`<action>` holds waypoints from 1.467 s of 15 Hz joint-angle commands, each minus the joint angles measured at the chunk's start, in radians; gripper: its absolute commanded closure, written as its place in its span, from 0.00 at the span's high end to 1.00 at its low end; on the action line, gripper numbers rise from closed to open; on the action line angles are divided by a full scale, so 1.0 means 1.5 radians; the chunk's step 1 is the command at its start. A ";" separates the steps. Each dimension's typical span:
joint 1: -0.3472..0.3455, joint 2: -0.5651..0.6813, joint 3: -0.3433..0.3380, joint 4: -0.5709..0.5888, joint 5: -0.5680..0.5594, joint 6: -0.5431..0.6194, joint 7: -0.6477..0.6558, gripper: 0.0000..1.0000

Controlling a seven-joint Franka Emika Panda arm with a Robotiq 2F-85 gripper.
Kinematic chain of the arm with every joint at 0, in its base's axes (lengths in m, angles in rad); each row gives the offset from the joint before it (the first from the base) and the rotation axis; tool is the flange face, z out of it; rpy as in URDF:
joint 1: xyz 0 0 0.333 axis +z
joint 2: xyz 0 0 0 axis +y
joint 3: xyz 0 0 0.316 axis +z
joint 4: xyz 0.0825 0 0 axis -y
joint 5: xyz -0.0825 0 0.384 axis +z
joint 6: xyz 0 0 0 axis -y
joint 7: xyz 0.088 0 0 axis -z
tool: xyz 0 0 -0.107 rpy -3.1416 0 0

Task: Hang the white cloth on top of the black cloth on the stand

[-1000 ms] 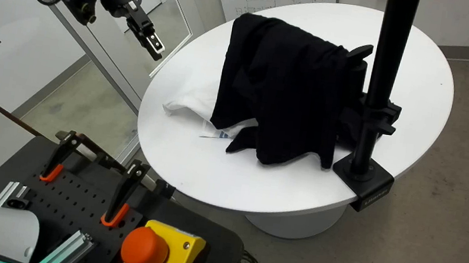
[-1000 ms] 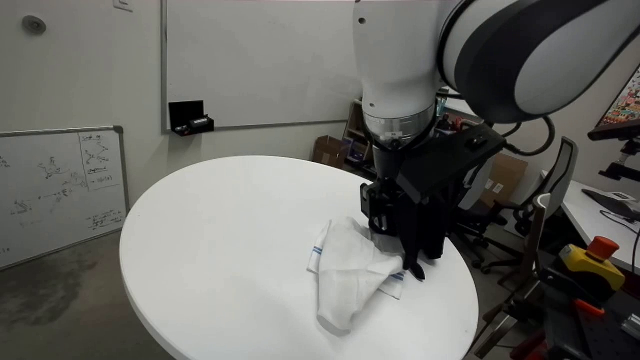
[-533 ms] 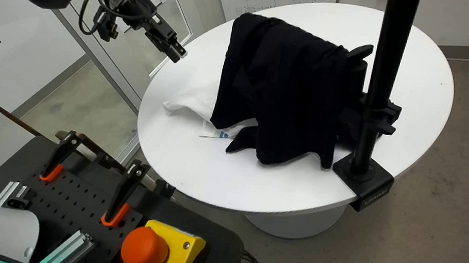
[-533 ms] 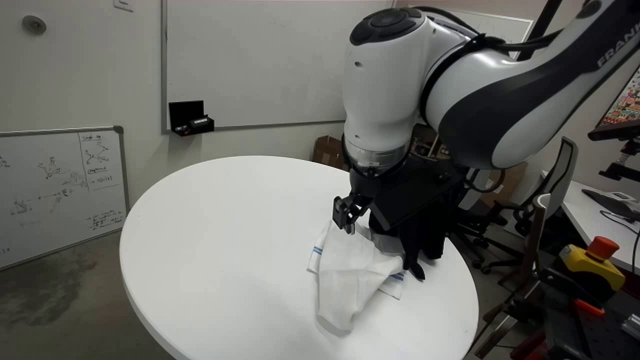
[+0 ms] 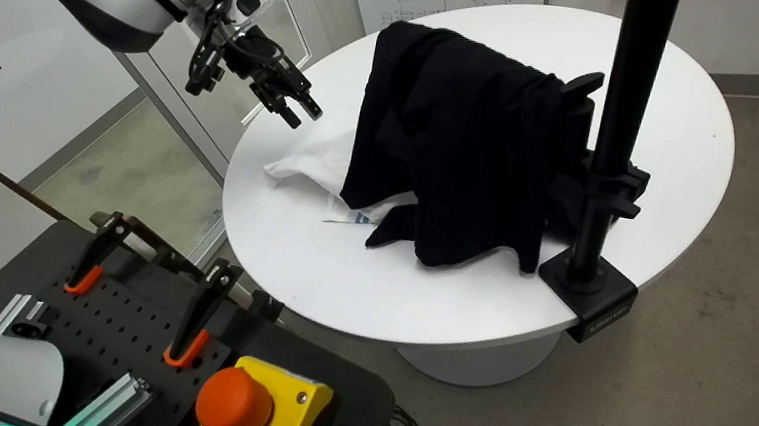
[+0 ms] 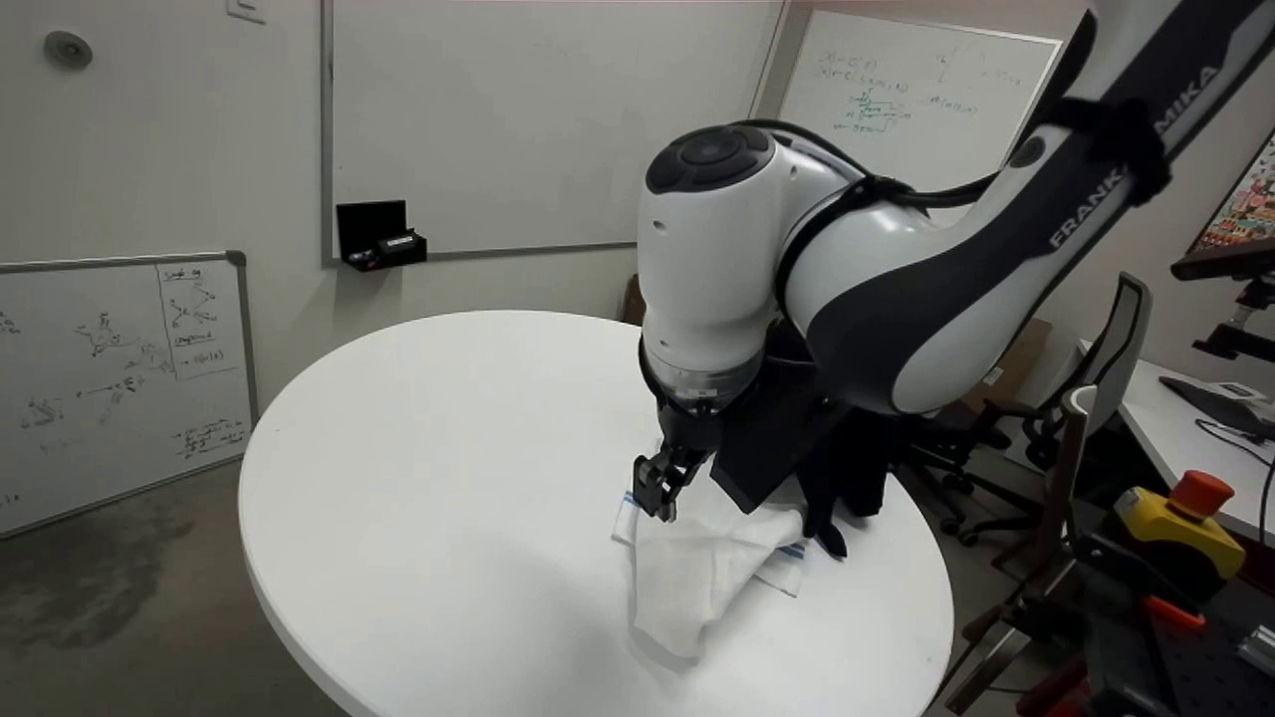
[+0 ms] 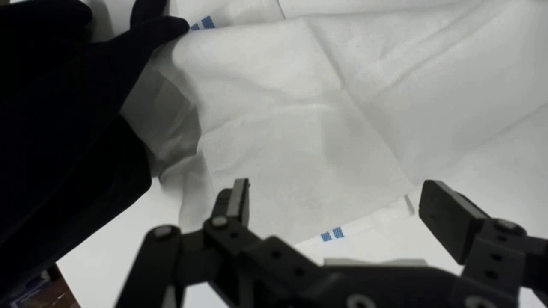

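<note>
The white cloth point(image 5: 316, 166) with blue stripes lies crumpled on the round table, partly under the black cloth's hanging edge. It also shows in an exterior view point(image 6: 702, 578) and fills much of the wrist view point(image 7: 291, 145). The black cloth point(image 5: 462, 143) hangs over the arm of the black stand point(image 5: 619, 120); in the wrist view the black cloth point(image 7: 64, 111) is at left. My gripper point(image 5: 308, 118) is open and empty above the white cloth, beside the black cloth. In the wrist view, my gripper's fingers point(image 7: 336, 188) are wide apart with the white cloth beyond them.
The white round table point(image 5: 311, 285) carries the stand's clamped base point(image 5: 587, 292) at its edge. A dark bench with orange-tipped clamps point(image 5: 191, 335) and a yellow box with a red button point(image 5: 237, 400) stands close to the table. A whiteboard point(image 6: 120, 388) leans on the wall.
My gripper has moved down and over the table toward the white cloth. Its fingers were spread apart before and are still spread apart. The cloths have not moved.
</note>
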 commanded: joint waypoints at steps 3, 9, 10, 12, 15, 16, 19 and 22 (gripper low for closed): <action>-0.004 0.087 -0.002 0.072 0.066 0.000 -0.125 1.00; 0.013 0.126 -0.019 0.108 0.141 -0.008 -0.205 0.71; 0.014 0.130 -0.022 0.113 0.153 -0.009 -0.217 0.69; 0.019 0.138 -0.030 0.120 0.176 -0.011 -0.237 0.55; 0.027 0.147 -0.042 0.125 0.213 -0.013 -0.259 0.33; 0.031 0.150 -0.047 0.126 0.225 -0.014 -0.265 0.31; 0.039 0.158 -0.058 0.133 0.255 -0.020 -0.276 0.01; 0.045 0.154 -0.069 0.133 0.279 -0.021 -0.275 0.00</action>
